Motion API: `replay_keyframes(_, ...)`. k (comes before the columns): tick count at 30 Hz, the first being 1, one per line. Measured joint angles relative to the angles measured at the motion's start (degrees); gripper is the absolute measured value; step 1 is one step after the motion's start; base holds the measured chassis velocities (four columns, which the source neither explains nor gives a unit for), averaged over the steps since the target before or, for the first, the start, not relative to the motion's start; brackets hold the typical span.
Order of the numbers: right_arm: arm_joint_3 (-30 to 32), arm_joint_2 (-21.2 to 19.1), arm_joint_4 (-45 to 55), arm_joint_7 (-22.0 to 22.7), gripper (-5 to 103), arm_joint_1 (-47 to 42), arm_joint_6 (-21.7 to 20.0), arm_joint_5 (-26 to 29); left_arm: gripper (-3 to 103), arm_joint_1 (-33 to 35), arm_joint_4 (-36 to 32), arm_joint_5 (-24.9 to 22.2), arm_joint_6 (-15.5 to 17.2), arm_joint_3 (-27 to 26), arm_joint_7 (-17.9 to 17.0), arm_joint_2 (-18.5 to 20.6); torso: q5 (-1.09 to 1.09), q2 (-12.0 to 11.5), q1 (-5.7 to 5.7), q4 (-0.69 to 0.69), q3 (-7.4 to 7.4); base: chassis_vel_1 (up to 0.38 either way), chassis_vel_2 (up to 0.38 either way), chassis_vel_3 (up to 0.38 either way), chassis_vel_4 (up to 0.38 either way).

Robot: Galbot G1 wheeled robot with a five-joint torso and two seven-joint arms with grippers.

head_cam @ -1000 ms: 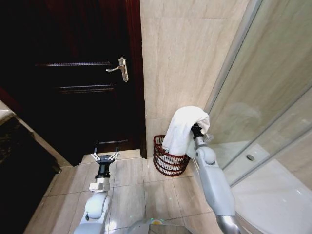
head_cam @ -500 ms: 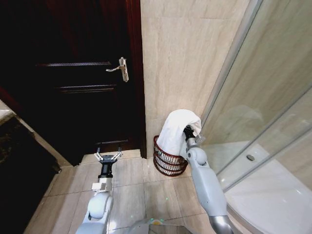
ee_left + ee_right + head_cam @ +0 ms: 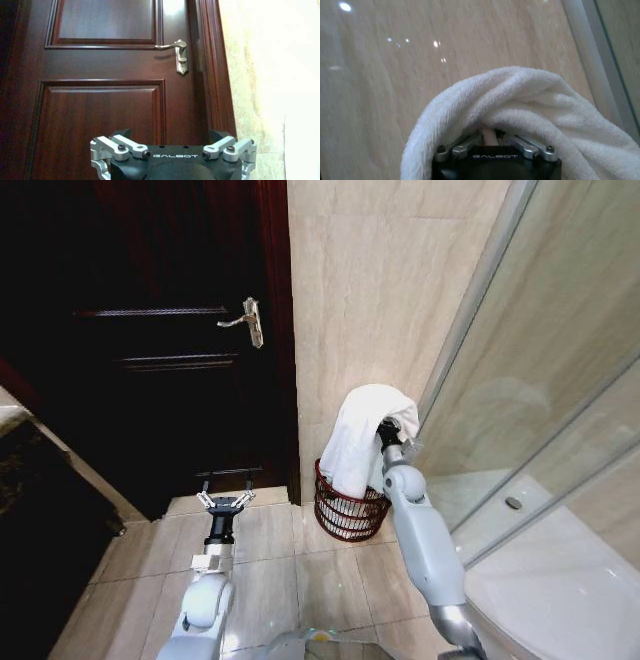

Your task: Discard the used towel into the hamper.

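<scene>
**Inspector:** Grippers first, nearest to the robot. Left side?

**Assistant:** The left gripper hangs low over the floor tiles, in front of the dark wooden door. Its fingers are spread wide and carry nothing. In the left wrist view the left gripper points straight at the door, below the metal door handle.

**Inspector:** Right side?

**Assistant:** The right gripper is raised beside the marble wall, closed on the white towel. In the right wrist view the towel is bunched over the right gripper, with its fingers pinched together inside the folds.

**Inspector:** How does the towel hang?

**Assistant:** It drapes over the gripper and falls on the side toward the door, its lower edge reaching down to the rim of the hamper.

**Inspector:** Position of the hamper?

**Assistant:** On the floor against the marble wall, between the door frame and the glass shower screen. Whether the towel touches the rim cannot be told.
</scene>
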Motion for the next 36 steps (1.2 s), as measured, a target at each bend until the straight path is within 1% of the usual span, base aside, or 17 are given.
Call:
replay_keyframes(3,1.3,0.1,-2.3,-0.6,6,-0.9,0.7,-0.6,100,0.0,0.5,-0.1,-0.4,-0.4,0.1,0.0,0.0,0.0,0.0,-0.01,0.0,0.0,0.0,0.0,0.0)
replay_keyframes(8,2.0,-0.1,-3.3,-0.7,6,-2.0,1.2,-0.9,100,0.0,0.7,-0.2,-0.5,-0.3,0.1,0.0,0.0,0.0,0.0,-0.01,0.0,0.0,0.0,0.0,0.0)
replay_keyframes(12,2.1,-0.5,-2.1,-0.7,6,-5.6,0.8,-0.9,100,-0.1,1.1,-0.2,-0.9,-0.2,0.1,-0.1,0.0,0.0,0.0,-0.02,0.0,0.0,0.0,0.0,0.0)
replay_keyframes(19,2.2,-0.3,-3.2,-0.8,6,-6.9,-0.4,-0.9,100,0.2,1.2,-0.7,-1.3,-0.4,0.1,-0.2,0.0,0.0,0.0,-0.01,0.0,0.0,0.0,0.0,0.0)
replay_keyframes(20,2.2,-0.3,-3.3,-0.8,6,-7.5,-1.7,-0.8,100,0.4,1.2,-0.7,-1.3,-0.4,0.1,-0.2,0.01,0.0,0.0,-0.01,0.0,0.0,0.0,0.0,0.0)
replay_keyframes(21,2.2,-0.3,-3.3,-0.8,6,-7.5,-1.7,-0.8,100,0.4,1.2,-0.7,-1.3,-0.4,0.1,-0.2,0.01,0.0,0.0,-0.01,0.0,0.0,0.0,0.0,0.0)
replay_keyframes(24,2.4,-1.0,-2.7,0.0,6,-8.7,-6.5,1.0,100,0.6,1.1,-0.8,-1.4,-0.4,0.1,-0.2,0.01,0.0,0.0,-0.01,0.0,0.0,0.0,0.0,0.0)
replay_keyframes(25,2.4,-1.0,-2.7,0.0,6,-8.7,-6.5,1.0,100,0.6,1.1,-0.8,-1.4,-0.4,0.1,-0.2,0.01,0.0,0.0,-0.01,0.0,0.0,0.0,0.0,0.0)
replay_keyframes(26,2.4,-1.2,-2.5,0.4,6,-8.9,-7.4,1.5,100,0.7,1.0,-0.8,-1.4,-0.4,0.1,-0.2,0.01,0.0,0.0,-0.01,0.0,0.0,0.0,0.0,0.0)
replay_keyframes(28,2.4,-2.1,-0.6,2.3,6,-9.8,-11.8,4.1,100,0.6,0.9,-1.0,-1.4,-0.4,0.1,-0.2,0.01,0.0,0.0,-0.02,0.0,0.0,0.0,0.0,0.0)
replay_keyframes(29,2.4,-2.1,-0.6,2.3,6,-9.8,-11.8,4.1,100,0.6,0.9,-1.0,-1.4,-0.4,0.1,-0.2,0.01,0.0,0.0,-0.02,0.0,0.0,0.0,0.0,0.0)
replay_keyframes(33,2.3,-2.8,2.8,5.4,6,-11.2,-18.2,8.2,100,0.5,1.2,-1.1,-1.5,-0.4,0.2,-0.1,0.0,0.0,0.0,-0.02,0.0,0.0,0.0,0.0,0.0)
replay_keyframes(36,2.4,-3.0,3.2,6.2,6,-11.4,-19.7,8.9,100,0.6,1.3,-1.1,-1.6,-0.4,0.2,0.0,0.01,0.0,0.0,-0.01,0.0,0.0,0.0,0.0,0.0)
